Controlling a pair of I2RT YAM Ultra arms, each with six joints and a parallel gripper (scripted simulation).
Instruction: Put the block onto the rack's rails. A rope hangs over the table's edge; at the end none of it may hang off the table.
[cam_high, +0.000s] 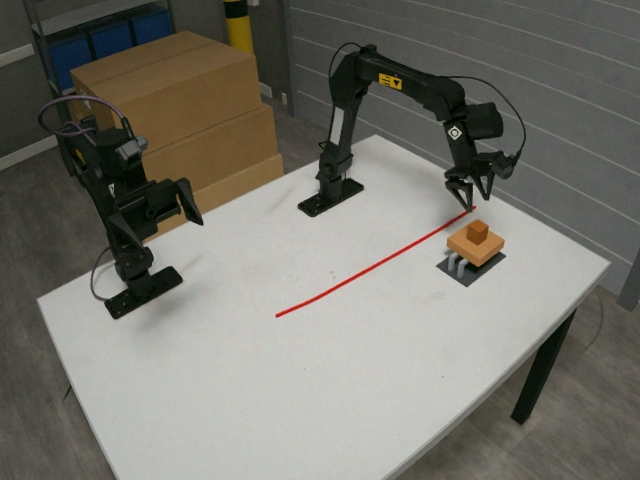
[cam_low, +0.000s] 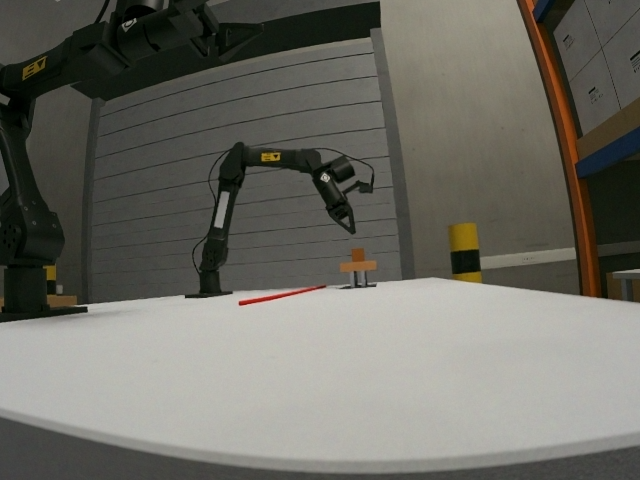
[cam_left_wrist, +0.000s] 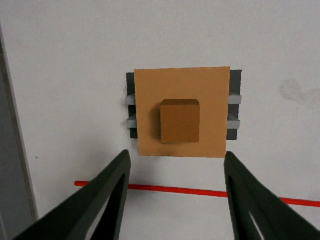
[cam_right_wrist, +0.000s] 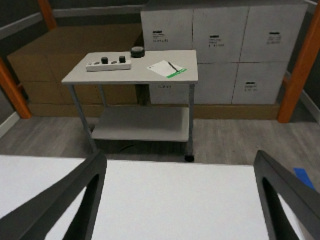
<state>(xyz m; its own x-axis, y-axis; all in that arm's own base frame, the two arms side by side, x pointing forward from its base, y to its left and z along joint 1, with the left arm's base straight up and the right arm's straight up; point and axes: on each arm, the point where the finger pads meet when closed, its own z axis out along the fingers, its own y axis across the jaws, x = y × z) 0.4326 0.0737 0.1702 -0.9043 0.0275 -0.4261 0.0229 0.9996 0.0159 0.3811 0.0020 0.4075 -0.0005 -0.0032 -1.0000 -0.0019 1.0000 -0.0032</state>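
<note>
The orange block (cam_high: 459, 241) (cam_low: 346, 267) (cam_left_wrist: 150, 85) with its darker knob (cam_high: 477, 232) (cam_low: 357, 254) (cam_left_wrist: 180, 122) rests level across the grey rails of the rack (cam_high: 467, 280) (cam_left_wrist: 235, 80). My left gripper (cam_high: 478, 204) (cam_low: 353, 231) (cam_left_wrist: 175, 156) is open and empty, above and beside the block, clear of the knob. The red rope (cam_high: 372, 269) (cam_low: 281, 296) (cam_left_wrist: 175, 189) lies in a nearly straight line on the table top. Both its ends show on the table; none hangs off. My right gripper (cam_high: 175, 241) (cam_right_wrist: 177, 156) is open and empty, raised far from the block.
The rack stands on the white table (cam_high: 310, 387) (cam_low: 320, 372) (cam_right_wrist: 180, 200), with the rope running past its side. In the right wrist view, a grey trolley (cam_right_wrist: 145, 125) stands beyond the table's edge. Cardboard boxes (cam_high: 196, 118) stand behind the arms' side of the table.
</note>
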